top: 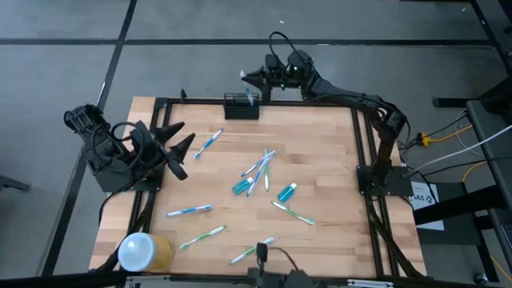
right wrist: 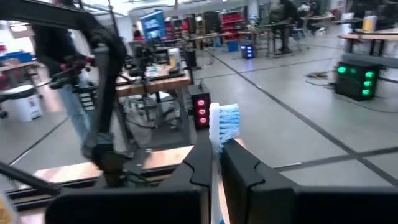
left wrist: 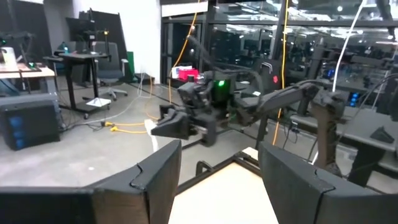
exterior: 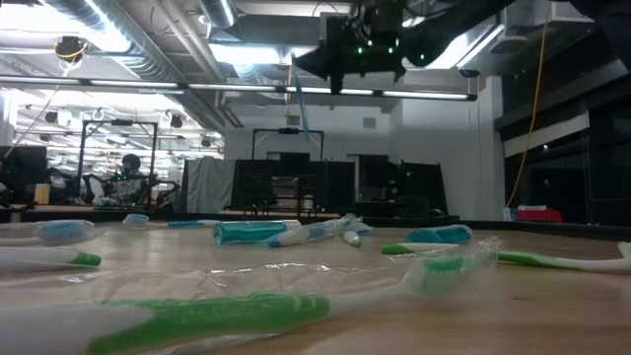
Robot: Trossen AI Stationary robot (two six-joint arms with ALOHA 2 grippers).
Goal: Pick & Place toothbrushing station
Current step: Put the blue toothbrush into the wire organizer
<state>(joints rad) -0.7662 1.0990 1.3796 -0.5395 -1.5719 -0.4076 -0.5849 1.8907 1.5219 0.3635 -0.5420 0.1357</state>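
Note:
The black slotted holder (top: 242,106) stands at the table's far edge. My right gripper (top: 253,80) hovers above and just behind it, shut on a toothbrush with a blue bristle head (right wrist: 224,121). In the low view the toothbrush (exterior: 299,99) hangs about upright under that gripper (exterior: 340,61), high over the table. My left gripper (top: 180,148) is open and empty over the table's left side; its fingers show apart in the left wrist view (left wrist: 217,180). My right gripper pinches the toothbrush between its two fingers just below the bristle head (right wrist: 215,155). The fingers lie about level, across the brush, pointing toward the table's left. The brush stands roughly upright, head above the fingers, handle hanging below them (exterior: 302,123), lifted clear.
Several blue and green toothbrushes (top: 256,170) lie scattered on the wooden table, with a blue tube (top: 286,192) among them. A white-and-yellow cylinder (top: 144,250) lies at the near left corner. A black frame (top: 364,144) borders the table.

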